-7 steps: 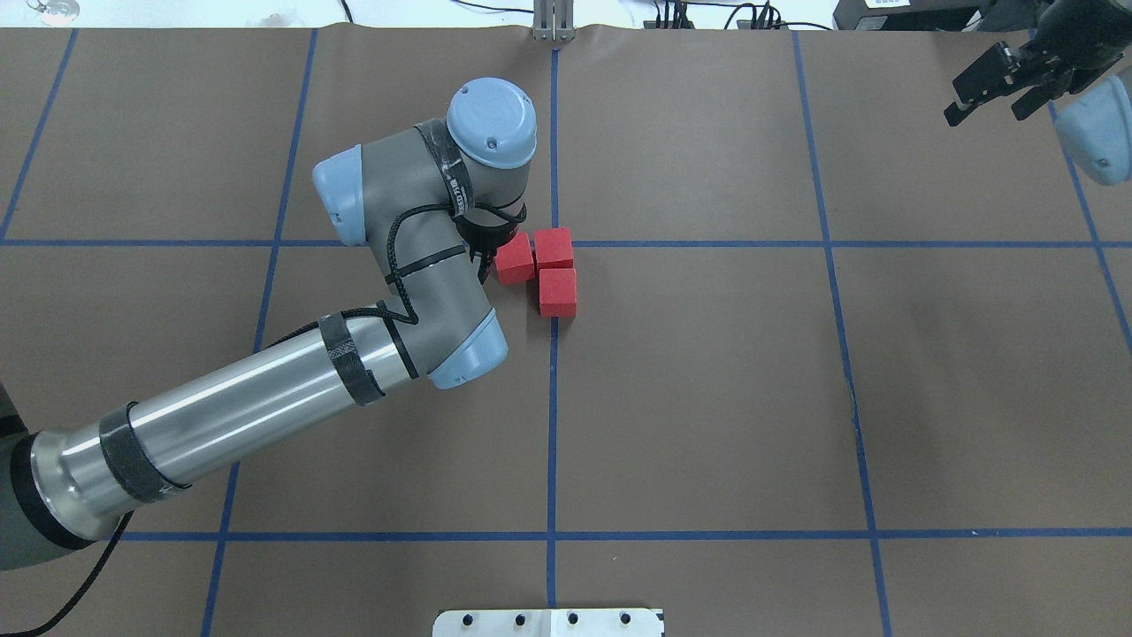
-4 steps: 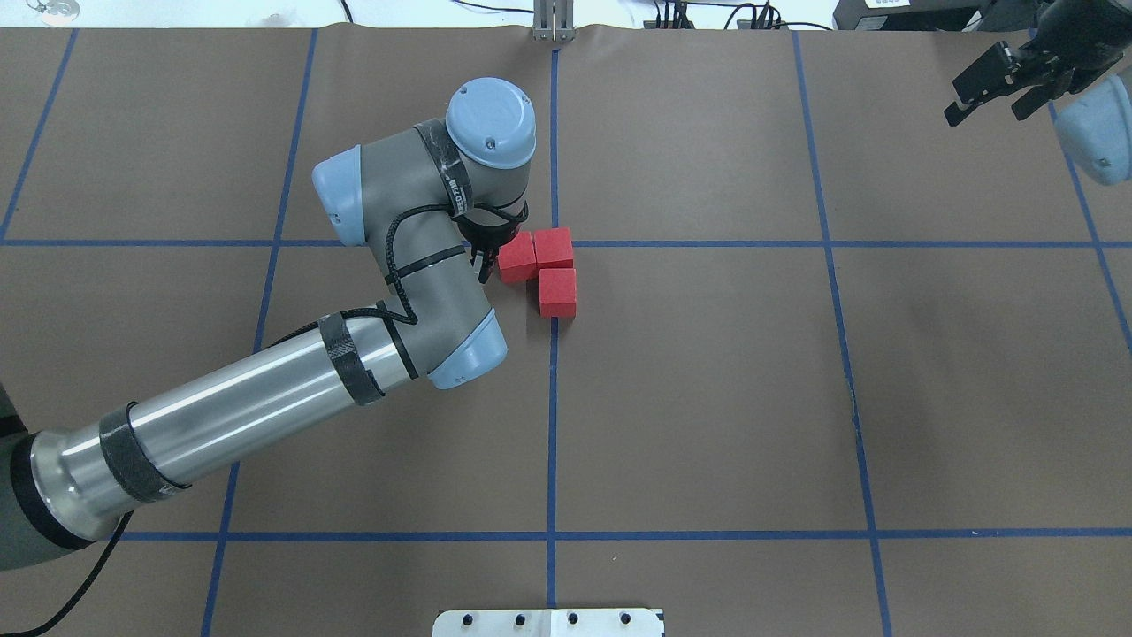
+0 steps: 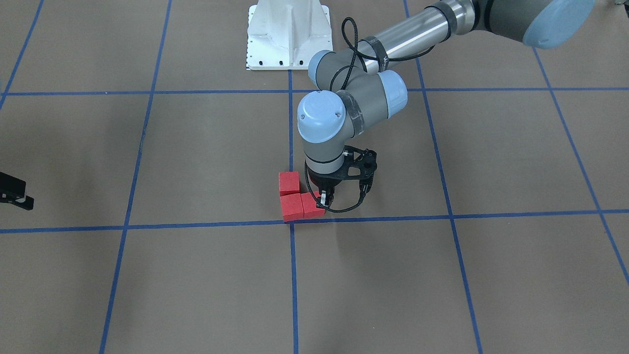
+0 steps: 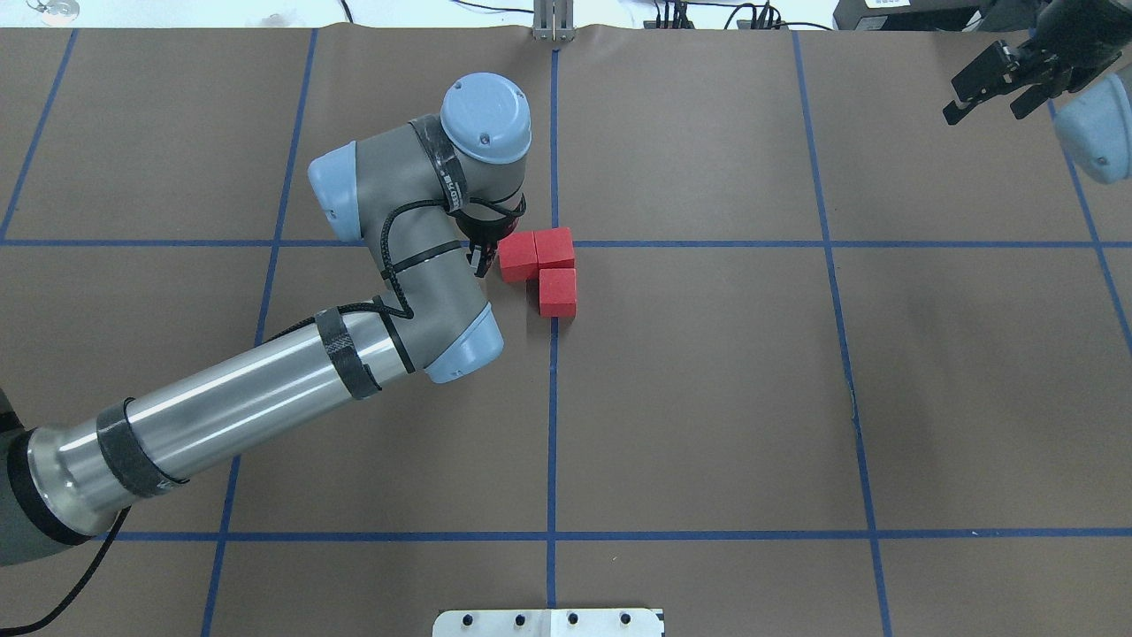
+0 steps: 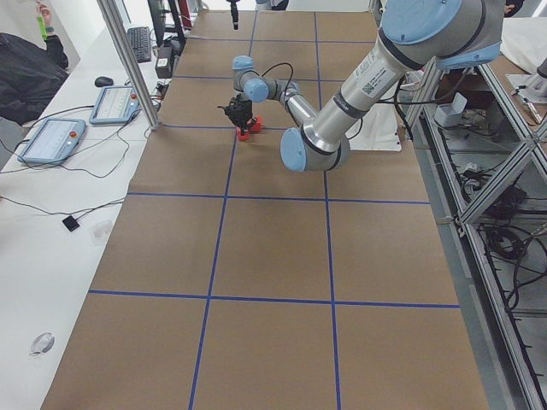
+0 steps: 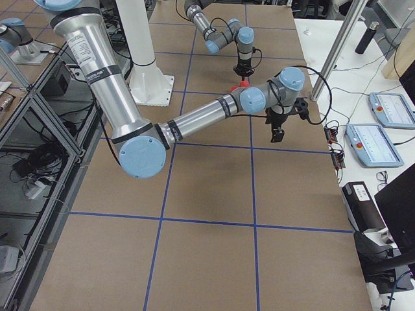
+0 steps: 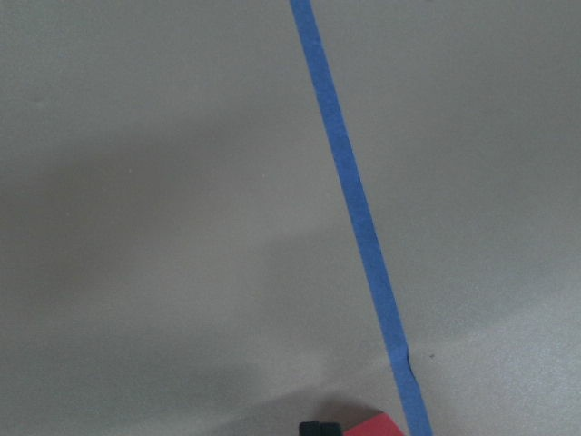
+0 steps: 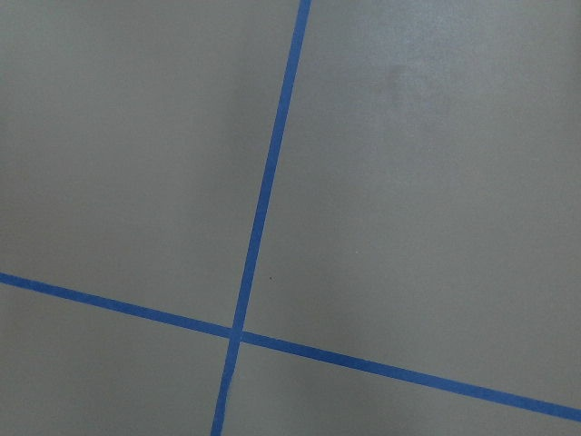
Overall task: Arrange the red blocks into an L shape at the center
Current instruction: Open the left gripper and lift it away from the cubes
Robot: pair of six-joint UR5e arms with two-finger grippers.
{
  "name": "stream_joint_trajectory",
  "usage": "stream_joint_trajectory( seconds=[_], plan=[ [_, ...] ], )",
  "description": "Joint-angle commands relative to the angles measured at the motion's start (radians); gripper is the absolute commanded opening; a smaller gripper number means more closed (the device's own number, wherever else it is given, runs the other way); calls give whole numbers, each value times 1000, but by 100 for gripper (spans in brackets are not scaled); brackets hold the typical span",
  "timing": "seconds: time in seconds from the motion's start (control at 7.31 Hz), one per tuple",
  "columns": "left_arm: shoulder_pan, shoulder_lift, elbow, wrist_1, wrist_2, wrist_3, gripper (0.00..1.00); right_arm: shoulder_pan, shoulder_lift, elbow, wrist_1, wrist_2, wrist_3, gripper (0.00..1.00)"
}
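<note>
Nearest the robot sits one red block (image 4: pixel 557 293), on the vertical tape line and close against the corner block (image 4: pixel 554 247) just beyond it. The corner block lies at the center (image 3: pixel 292 225) (its base just on the robot's side of the cross line, going by the front view). To its left a third block (image 4: pixel 518 263) touches it, or nearly so, turned a shade off square.

The L looks formed, so the step in hand seems to be settling this third block. The left gripper (image 3: pixel 322 199) is low at the block's outer side. One fingertip (image 4: pixel 482 264) shows beside it, and the jaws are shut, not pinching the block but only standing beside it.

To finish well, ease the block right until its face meets the corner block flat, gently enough not to shove the other two off the crossing. Then lift straight up so no finger drags it.

Far off at the right, the right gripper (image 4: pixel 990 84) hangs with fingers spread, holding nothing.
</note>
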Motion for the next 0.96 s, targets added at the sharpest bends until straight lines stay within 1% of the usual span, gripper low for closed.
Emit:
stream_joint_trajectory(
  seconds=[0.0,0.27,0.41,0.55,0.68,0.82],
  plan=[
    [-65,2,-2,8,-1,48,0,-1,6,-1,-2,2,1,99],
    [-108,3,-14,92,-3,239,0,17,3,0,-3,-4,1,99],
    [-144,8,-31,115,-4,380,0,31,-13,12,4,-55,-9,99],
    [-176,47,-65,116,-4,530,52,34,-46,41,32,-117,-8,99],
    [-207,73,-88,112,0,667,100,40,-68,46,52,-170,0,99],
    [-245,98,-131,111,-3,808,100,38,-123,104,55,-179,-8,99]
  ],
)
